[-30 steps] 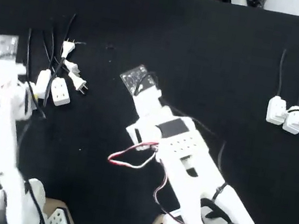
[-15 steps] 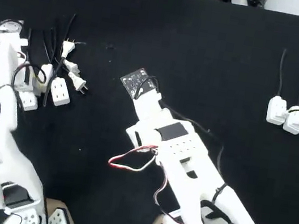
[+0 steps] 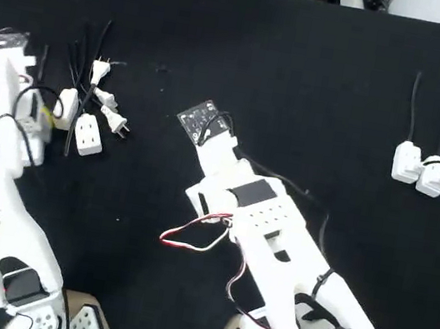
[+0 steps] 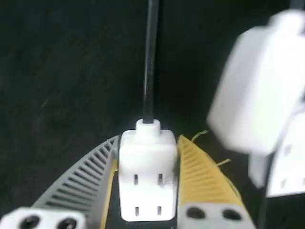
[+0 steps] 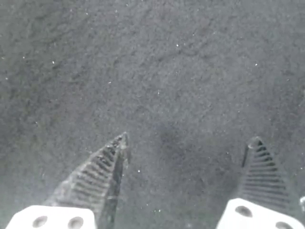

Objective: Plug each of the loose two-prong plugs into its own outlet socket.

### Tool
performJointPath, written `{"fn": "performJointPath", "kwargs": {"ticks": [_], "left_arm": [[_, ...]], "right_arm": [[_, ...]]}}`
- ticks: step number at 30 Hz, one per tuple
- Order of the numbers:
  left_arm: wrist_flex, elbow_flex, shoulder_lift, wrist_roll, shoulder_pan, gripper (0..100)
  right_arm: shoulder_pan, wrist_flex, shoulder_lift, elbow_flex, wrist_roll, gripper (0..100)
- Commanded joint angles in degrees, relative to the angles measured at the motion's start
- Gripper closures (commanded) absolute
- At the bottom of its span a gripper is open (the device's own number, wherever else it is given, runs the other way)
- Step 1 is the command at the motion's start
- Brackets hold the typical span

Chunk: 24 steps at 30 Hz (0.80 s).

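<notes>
Socket [image 4: 147, 186] clamped between fingers of left gripper [image 4: 147, 143], cord [image 4: 151, 57] leading out past the tips. Right gripper [image 5: 188, 143] fingers wide apart.

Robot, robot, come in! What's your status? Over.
Left jaws shut on an outlet socket. Right jaws open above the table. Loose plugs unplugged, black cables tangled beside them.

**Three cameras over one table**

Fixed high up, looking down over the whole black table [image 3: 301, 85] from the arms' side. Mounted on the left wrist, very close, facing along the left tool [image 4: 148, 140] onto a socket block [image 4: 147, 176]. Mounted on the right wrist, close, facing past the right tool [image 5: 189, 138] onto bare table, also covered from above.
</notes>
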Motion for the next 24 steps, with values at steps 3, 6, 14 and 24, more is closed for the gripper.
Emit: {"fn": "performJointPath", "kwargs": {"ticks": [3,6,14,24], "left_arm": [[10.81,-6.73,-6.51,1.23,-2.95,97],[16.53,-7.43,-11.78,6.24,-2.33,97],[22.42,1.54,-26.11,21.01,13.23,97],[9.85,18.24,-40.53,21.27,42.68,97]], "right_arm": [[-0.53,-1.14,-2.68,-0.22,0.09,64.2],[-0.44,-1.05,-3.03,-0.22,0.09,64.2],[12.48,1.41,-4.35,-3.91,0.09,64.2],[25.58,-2.64,-4.53,-4.70,-3.52,64.2]]}}
